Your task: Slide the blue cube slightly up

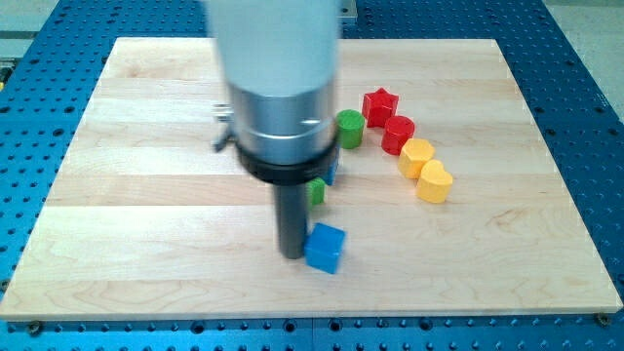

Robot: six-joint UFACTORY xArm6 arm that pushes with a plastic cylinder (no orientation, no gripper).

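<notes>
My tip is resting on the wooden board, low and a little to the view's left of the middle. I carry no fingers or jaws, only this straight dark rod, so there is nothing to stand apart or to clamp.

Just to the view's right of my tip, the blue cube is sitting against the rod, touching it or nearly so; I cannot tell which. The cube is showing a bright blue top face and darker blue sides, and it is lying turned a little, one corner pointing toward the view's bottom. It is the block nearest the view's bottom, well apart from the others.

Above my tip and slightly to the view's right, a green block is peeking out beside the rod, and a second blue block is showing just above it; the arm's housing is hiding most of both, so their shapes are unclear.

Farther up and to the view's right, a green cylinder is standing near the housing. Beyond it, a red star is sitting nearest the view's top, with a red cylinder just below it. Farthest to the view's right of my tip, a yellow hexagonal block and a yellow heart-like block are lying together, touching.
</notes>
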